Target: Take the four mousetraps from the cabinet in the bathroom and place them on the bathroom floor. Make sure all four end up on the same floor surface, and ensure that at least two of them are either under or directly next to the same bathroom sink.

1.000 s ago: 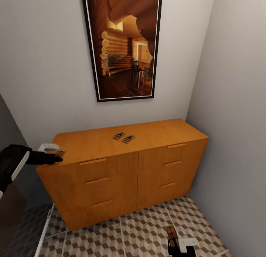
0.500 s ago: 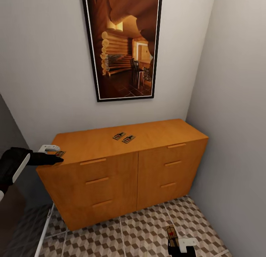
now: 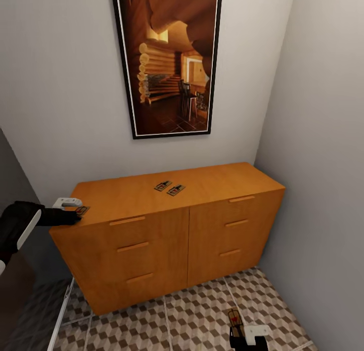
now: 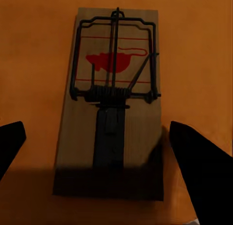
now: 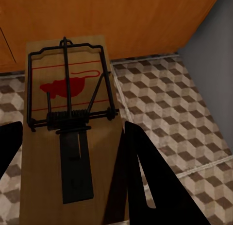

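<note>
One small flat wooden mousetrap (image 4: 112, 101) lies lengthwise between the left gripper's (image 4: 104, 154) spread fingers on the orange-brown wooden cabinet (image 3: 151, 194), while the right gripper (image 5: 73, 162) clamps another.

Matt wooden cabinet (image 3: 167, 224), smooth

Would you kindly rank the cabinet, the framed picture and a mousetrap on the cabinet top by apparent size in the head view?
1. The cabinet, largest.
2. The framed picture, clearly smaller, though cropped at the frame's top edge.
3. The mousetrap on the cabinet top, by far the smallest.
</note>
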### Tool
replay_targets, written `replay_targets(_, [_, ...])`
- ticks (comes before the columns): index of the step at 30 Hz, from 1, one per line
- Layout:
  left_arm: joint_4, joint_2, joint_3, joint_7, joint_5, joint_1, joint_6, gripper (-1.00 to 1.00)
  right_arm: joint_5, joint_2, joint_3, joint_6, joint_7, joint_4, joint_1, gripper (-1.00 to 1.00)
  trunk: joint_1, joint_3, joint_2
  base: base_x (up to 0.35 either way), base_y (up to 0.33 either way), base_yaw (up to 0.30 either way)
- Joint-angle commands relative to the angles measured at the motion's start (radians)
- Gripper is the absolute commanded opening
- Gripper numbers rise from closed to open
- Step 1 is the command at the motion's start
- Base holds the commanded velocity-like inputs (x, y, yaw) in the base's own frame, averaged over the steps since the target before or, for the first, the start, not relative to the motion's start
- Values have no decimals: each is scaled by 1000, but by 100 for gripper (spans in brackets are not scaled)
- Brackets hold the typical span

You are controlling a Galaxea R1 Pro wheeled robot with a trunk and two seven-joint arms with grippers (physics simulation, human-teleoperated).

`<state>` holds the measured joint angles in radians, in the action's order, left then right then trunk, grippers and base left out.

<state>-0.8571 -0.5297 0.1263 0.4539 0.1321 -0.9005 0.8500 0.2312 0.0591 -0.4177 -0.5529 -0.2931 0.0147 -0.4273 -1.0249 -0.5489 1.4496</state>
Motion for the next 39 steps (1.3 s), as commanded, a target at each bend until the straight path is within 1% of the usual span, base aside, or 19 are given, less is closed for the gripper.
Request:
replay_targets(1, [19,-1,4,-4,6,0,7,-100,11,0,-9,-4,0,-1,-1,-100,0,-1,0,0,0,0])
replay_targets(16, [18,-1,4,-4,6,0,7,-100,11,1,-9,-4,-1,-1,-1,-100,0,-1,0,0,0,0])
replay_targets(22, [-1,-2,-2,-4,4,0,10,-100,11,1,-9,-4,0,-1,-1,-100,0,-1,0,0,0,0])
replay_targets(24, [-22,-3,-3,-5,4,0,11,-100,11,1,-9,-4,0,-1,-1,-100,0,-1,0,0,0,0])
replay_targets(27, [-87,-8,-5,-6,6,0,20,-100,11,0,-9,-4,0,-1,-1,-100,0,-1,0,0,0,0])
replay_targets(33, [-194,-26,-8,-6,6,0,111,-100,11,0,-9,-4,-1,-1,-1,-100,0,-1,0,0,0,0])
replay_targets(36, [-231,-30,-8,-6,6,0,130,-100,11,0,-9,-4,-1,-1,-1,-100,0,-1,0,0,0,0])
replay_targets(39, [-248,-31,-8,-6,6,0,138,-100,11,-1,-9,-4,0,-1,-1,-100,0,-1,0,0,0,0])
